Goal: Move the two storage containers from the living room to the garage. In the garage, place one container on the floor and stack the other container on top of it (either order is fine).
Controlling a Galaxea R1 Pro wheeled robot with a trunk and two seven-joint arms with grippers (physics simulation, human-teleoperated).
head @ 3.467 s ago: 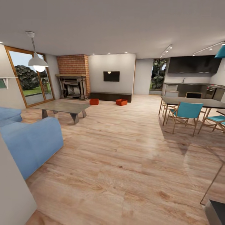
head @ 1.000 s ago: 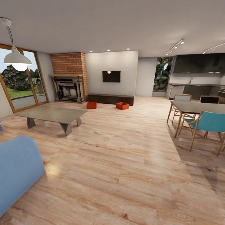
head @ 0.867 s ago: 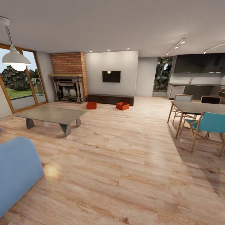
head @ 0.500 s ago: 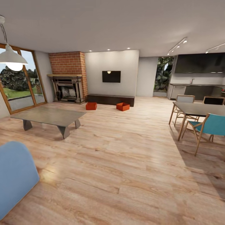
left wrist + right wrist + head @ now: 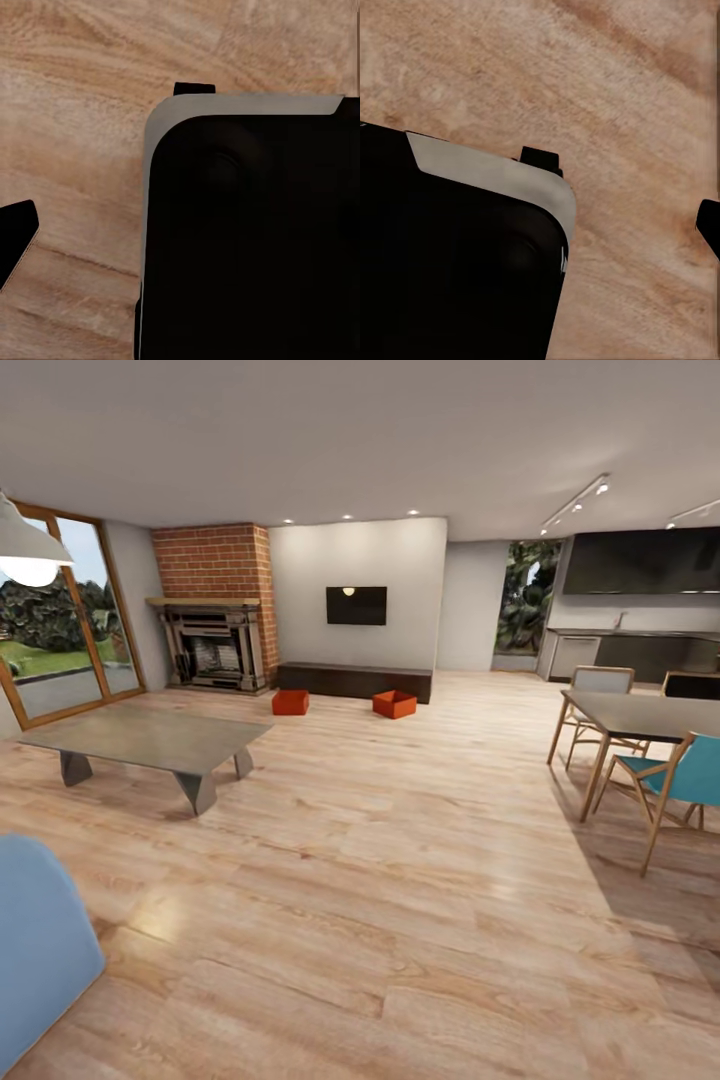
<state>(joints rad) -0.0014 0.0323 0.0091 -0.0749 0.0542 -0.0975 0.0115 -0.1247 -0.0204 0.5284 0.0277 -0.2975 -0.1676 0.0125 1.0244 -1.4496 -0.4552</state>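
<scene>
Head view: crossing the living room wood floor (image 5: 400,880) toward the two storage containers (image 5: 290,703) (image 5: 394,704), far ahead by the dark cabinet (image 5: 355,681).
Steer between coffee table (image 5: 150,740) and dining table (image 5: 640,715); whether the grippers are open I cannot tell.

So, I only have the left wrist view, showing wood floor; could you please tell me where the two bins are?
Observer: The head view shows the left bin and the right bin on the wood floor before the dark cabinet.
Operator: Are they touching, please?
Observer: No, bare floor separates them.
Operator: Is anything beside the route?
Observer: A grey coffee table stands left of it.
</scene>
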